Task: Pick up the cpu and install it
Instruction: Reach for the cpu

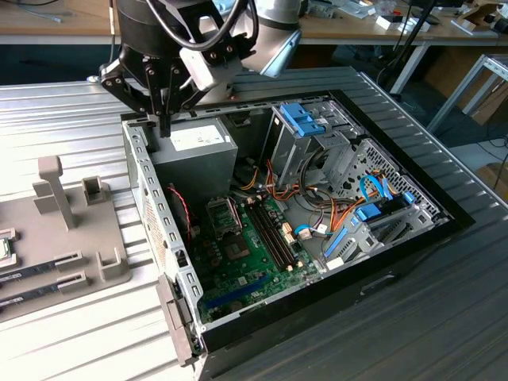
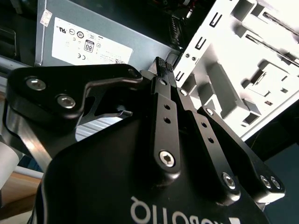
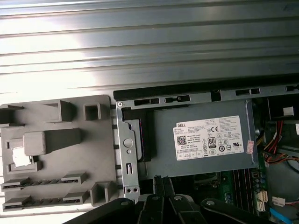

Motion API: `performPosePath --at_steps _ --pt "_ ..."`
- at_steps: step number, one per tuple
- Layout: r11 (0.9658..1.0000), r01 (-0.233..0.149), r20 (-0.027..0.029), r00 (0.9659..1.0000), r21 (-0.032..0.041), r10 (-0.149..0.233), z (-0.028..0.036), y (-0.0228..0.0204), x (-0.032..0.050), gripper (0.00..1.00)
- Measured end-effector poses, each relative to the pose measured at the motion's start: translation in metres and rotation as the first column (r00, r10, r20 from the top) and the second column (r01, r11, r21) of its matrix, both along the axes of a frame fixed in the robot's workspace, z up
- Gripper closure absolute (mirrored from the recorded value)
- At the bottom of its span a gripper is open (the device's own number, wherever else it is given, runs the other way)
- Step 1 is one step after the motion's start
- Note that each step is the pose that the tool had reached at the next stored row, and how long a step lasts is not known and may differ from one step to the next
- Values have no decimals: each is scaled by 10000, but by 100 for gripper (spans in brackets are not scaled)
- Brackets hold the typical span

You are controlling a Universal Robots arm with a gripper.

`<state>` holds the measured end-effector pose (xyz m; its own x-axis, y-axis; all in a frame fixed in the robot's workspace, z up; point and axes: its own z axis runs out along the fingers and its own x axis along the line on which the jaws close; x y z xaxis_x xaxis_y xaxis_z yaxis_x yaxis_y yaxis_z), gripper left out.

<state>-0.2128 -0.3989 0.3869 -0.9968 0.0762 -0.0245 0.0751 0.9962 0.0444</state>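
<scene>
The cpu (image 1: 5,248) lies in a recess of the grey holder tray (image 1: 87,238) at the exterior view's far left, cut off by the picture's edge. In the first wrist view the cpu (image 3: 20,157) is a bright square in the holder tray (image 3: 70,140). My gripper (image 1: 164,121) hangs over the open computer case's rim beside the grey power-supply box (image 1: 194,155), well away from the cpu. Its black fingers are pressed together with nothing between them, as both wrist views show the gripper (image 2: 163,65) (image 3: 162,179). The empty socket (image 1: 222,214) sits on the green motherboard.
Two memory sticks (image 1: 44,274) lie in the tray's slots. Inside the case (image 1: 151,198) are the drive cage with blue latches (image 1: 305,119), orange and blue cables (image 1: 317,210) and long memory slots (image 1: 270,234). Ribbed metal table surface (image 3: 149,46) surrounds the case and tray.
</scene>
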Motion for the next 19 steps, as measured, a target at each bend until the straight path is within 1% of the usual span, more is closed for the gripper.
performPosePath --at_steps 19 --pt "10000 0 0 10000 0 0 -7 0 -72 89"
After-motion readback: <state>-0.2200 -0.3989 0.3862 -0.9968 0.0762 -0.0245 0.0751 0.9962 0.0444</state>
